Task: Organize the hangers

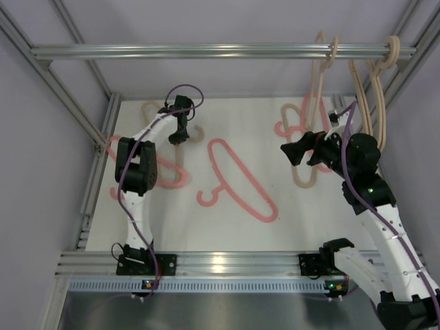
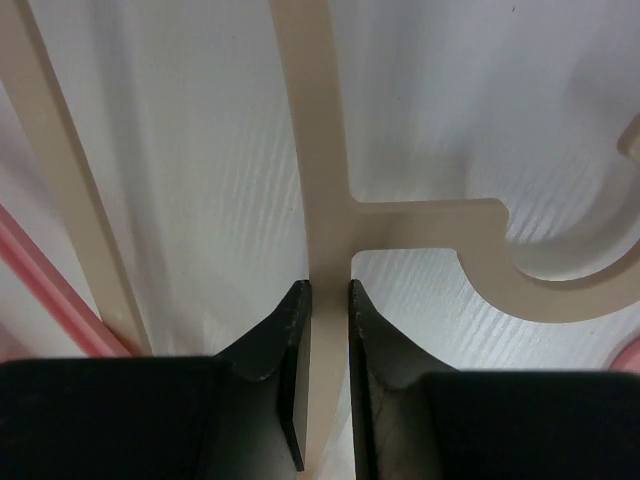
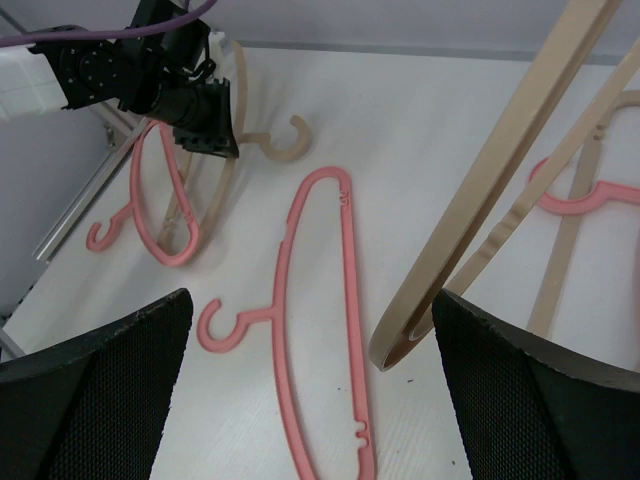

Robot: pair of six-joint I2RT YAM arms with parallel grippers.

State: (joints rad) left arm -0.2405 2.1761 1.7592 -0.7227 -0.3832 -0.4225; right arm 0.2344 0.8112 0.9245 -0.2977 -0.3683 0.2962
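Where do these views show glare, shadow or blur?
Top external: glare on the front rail. Left wrist: sheen on the table, soft shadows beside the beige hanger. Right wrist: even light, middle pink hanger sharp.

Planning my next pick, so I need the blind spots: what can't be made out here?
- Top view: the left arm covers part of the left pink hanger.
- Left wrist view: the left hand grips a beige hanger; frame edges crop most of it.
- Top view: the hung hangers overlap, so their count is unclear.
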